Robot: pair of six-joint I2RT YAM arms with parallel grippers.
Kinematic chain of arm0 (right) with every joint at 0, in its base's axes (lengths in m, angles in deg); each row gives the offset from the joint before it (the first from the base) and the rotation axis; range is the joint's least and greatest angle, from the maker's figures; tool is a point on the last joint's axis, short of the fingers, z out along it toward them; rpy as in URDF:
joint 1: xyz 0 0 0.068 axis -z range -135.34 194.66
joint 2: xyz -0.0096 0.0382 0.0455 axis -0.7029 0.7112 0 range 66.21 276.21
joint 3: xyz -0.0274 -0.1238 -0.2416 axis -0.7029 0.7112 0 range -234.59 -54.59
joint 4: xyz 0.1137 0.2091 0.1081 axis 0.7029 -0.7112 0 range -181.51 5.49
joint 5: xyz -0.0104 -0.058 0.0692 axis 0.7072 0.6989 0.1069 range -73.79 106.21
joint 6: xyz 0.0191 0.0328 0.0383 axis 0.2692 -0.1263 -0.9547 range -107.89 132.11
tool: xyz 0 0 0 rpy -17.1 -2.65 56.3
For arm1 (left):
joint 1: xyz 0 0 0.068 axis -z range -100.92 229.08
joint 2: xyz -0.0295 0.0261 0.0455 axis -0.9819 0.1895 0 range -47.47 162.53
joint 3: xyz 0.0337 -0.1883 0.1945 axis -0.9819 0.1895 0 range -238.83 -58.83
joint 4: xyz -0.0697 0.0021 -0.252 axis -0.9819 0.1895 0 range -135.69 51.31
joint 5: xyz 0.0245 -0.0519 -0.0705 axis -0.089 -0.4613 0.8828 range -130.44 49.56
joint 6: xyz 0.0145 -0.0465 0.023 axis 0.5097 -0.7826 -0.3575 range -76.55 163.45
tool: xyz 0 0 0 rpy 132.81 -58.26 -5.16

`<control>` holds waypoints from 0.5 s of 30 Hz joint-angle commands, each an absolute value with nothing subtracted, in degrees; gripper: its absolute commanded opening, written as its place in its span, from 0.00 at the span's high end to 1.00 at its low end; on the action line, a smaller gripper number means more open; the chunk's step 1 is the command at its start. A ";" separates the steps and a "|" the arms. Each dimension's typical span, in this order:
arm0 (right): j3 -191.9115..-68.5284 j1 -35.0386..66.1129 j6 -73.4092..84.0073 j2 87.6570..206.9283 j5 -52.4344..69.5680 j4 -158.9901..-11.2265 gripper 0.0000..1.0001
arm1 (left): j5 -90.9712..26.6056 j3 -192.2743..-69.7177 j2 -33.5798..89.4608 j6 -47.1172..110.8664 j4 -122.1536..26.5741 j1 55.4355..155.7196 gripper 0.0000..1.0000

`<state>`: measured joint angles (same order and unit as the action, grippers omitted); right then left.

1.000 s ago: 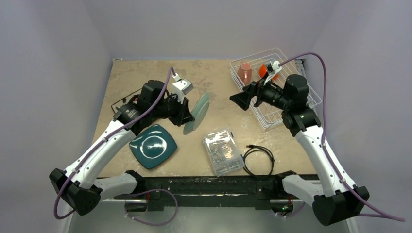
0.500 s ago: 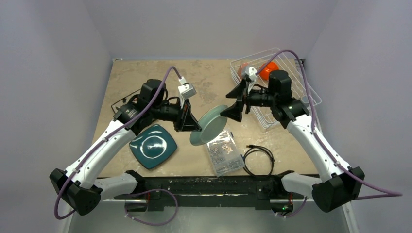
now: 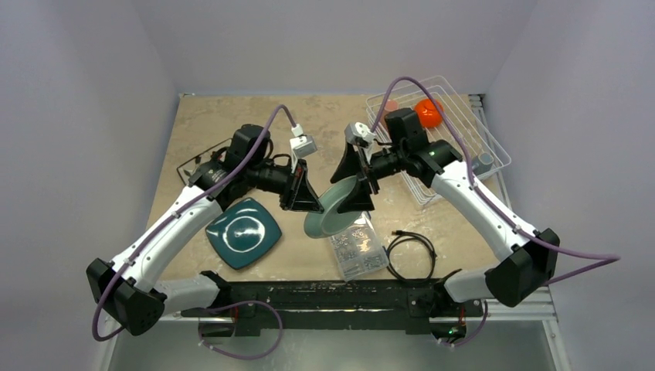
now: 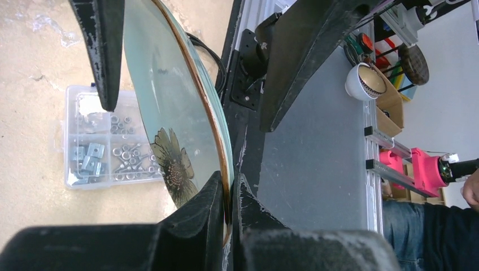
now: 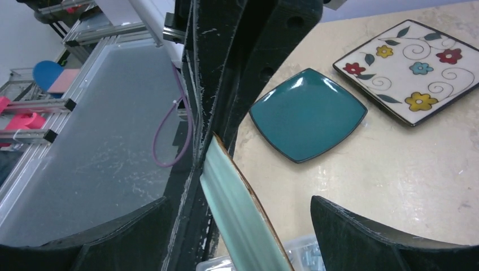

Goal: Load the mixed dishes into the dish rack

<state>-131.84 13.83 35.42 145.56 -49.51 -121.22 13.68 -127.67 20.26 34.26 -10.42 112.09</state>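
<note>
My left gripper is shut on the rim of the pale green round flowered plate and holds it tilted on edge above the table. My right gripper is open, with its jaws either side of the plate's opposite rim and gaps showing on both sides. The dark teal square plate lies flat at near left. The white floral square plate lies beyond it, mostly under my left arm in the top view. The dish rack holds the orange bowl and the pink cup.
A clear plastic box of small parts lies just below the held plate. A coiled black cable lies to its right near the table's front edge. A small grey object sits in the rack's right side.
My right arm has swung left from the rack, its open jaws now round the plate. My left gripper has carried the plate right and nearer, over the clear box.
</note>
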 commanded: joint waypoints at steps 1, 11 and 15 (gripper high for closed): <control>-132.66 13.65 37.84 142.57 -51.21 -123.61 0.08 | 18.43 -130.29 19.98 36.11 -15.78 111.76 1.00; -125.47 13.56 21.86 135.91 -38.30 -109.11 0.06 | 16.78 -130.46 20.53 35.64 -15.36 111.82 1.00; -123.57 13.55 14.00 135.34 -26.15 -104.21 0.06 | 13.91 -130.53 21.01 34.72 -15.38 111.78 1.00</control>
<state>-124.98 13.57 24.36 135.88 -39.10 -111.85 13.20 -127.67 21.42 35.01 -10.07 112.14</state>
